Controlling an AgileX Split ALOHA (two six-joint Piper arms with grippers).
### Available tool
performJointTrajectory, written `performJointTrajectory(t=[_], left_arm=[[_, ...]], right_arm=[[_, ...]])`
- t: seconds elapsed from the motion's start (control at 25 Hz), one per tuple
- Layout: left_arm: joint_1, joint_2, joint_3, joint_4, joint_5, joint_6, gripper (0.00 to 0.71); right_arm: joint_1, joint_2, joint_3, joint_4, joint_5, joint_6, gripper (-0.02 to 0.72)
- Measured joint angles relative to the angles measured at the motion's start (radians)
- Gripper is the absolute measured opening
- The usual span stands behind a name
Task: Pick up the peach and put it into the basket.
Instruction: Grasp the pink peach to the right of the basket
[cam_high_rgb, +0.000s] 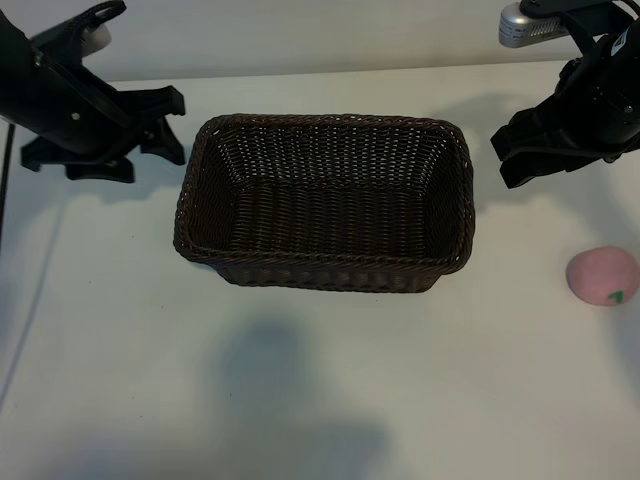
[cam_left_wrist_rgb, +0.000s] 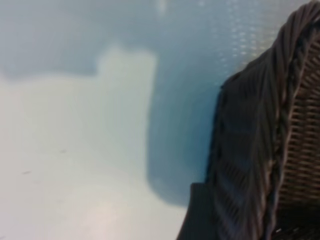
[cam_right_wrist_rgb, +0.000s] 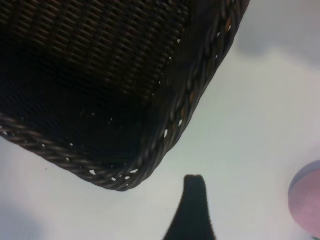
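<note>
Wicker basket (cam_high_rgb: 325, 205) stands empty mid-worktop (cam_high_rgb: 300, 390) and the peach (cam_high_rgb: 603, 276) lies well apart to its right — you have every step left: both the left pincer (cam_high_rgb: 150, 130) and right pincer (cam_high_rgb: 530, 150) hover open, holding nothing.

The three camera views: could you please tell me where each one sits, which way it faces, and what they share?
Exterior view: high above the table, looking steeply down on the basket, the peach, the left gripper and the right gripper.
Left wrist view: on the left arm, looking down at the basket's outer wall; one dark fingertip shows.
Right wrist view: on the right arm, facing a basket corner and the peach's edge; one dark fingertip shows.
Shared: all see the basket.
</note>
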Motion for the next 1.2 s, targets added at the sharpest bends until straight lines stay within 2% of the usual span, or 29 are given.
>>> performJointTrajectory(t=[0.4,0.6,0.72,1.04,1.2], left_arm=[[0.000,-0.002,-0.207,0.311,0.285,-0.065,0.587],[0.016,-0.027,-0.230,0.347,0.355,-0.029,0.587],[0.065,-0.061,-0.230,0.347,0.355,0.001,0.587],[0.239,-0.171,-0.230,0.305,0.395,0.107,0.587],[0.286,-0.234,-0.230,0.236,0.388,0.148,0.587]], right_arm=[[0.000,0.000,0.000,0.000,0.003,0.000,0.595],[0.000,0.000,0.000,0.000,0.005,0.000,0.595],[0.000,0.000,0.000,0.000,0.010,0.000,0.595],[0.000,0.000,0.000,0.000,0.012,0.000,0.595],[0.000,0.000,0.000,-0.001,0.012,0.000,0.595]])
